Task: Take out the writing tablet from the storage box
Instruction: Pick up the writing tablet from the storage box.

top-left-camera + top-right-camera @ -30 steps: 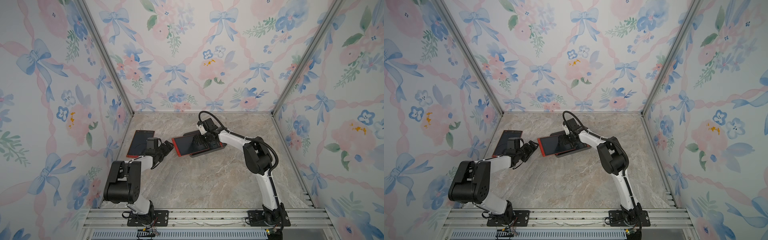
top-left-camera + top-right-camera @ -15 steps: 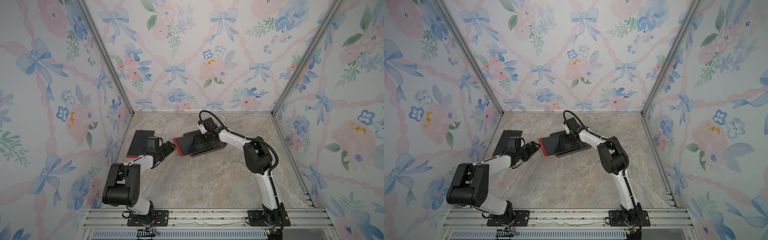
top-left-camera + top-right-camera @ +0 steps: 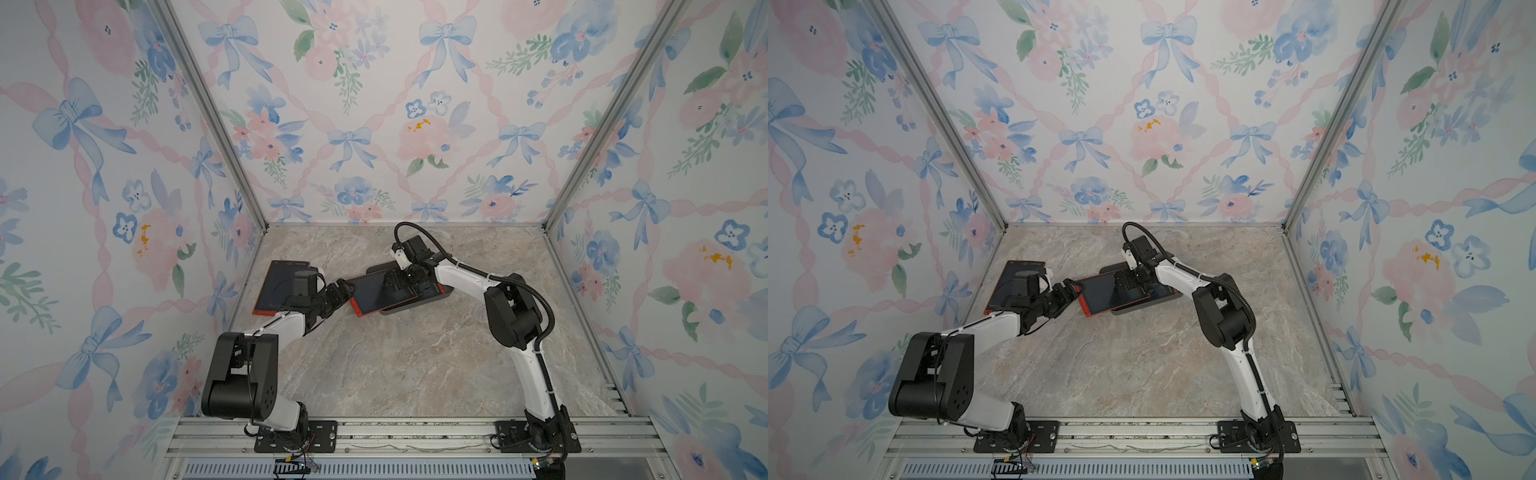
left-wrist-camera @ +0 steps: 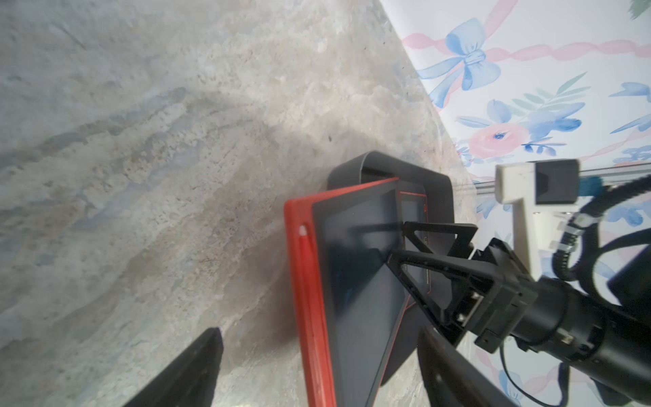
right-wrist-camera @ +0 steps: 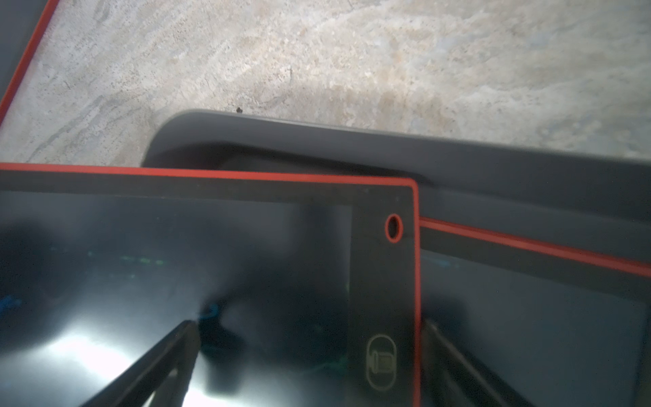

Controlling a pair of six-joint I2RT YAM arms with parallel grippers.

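the writing tablet [image 3: 374, 298] lies tilted, half out of the storage box [image 5: 352, 144]. its red end juts past the box's rim over the desk [image 3: 395, 365], and its other end lies on a second tablet [image 5: 528, 317] inside the box. the right hand [image 3: 399, 284], spread wide, rests on its screen above the box. the left hand [image 3: 341, 292], also wide, sits at the jutting end.

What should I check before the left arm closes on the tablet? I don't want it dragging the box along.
1. left gripper open: ok.
2. writing tablet edge between its jaws: ok, by the left wrist view.
3. right gripper open, not clamping: ok.
4. right gripper clear of the screen: cannot tell.
5. writing tablet out of the storage box: not ok, its far end overlies it.
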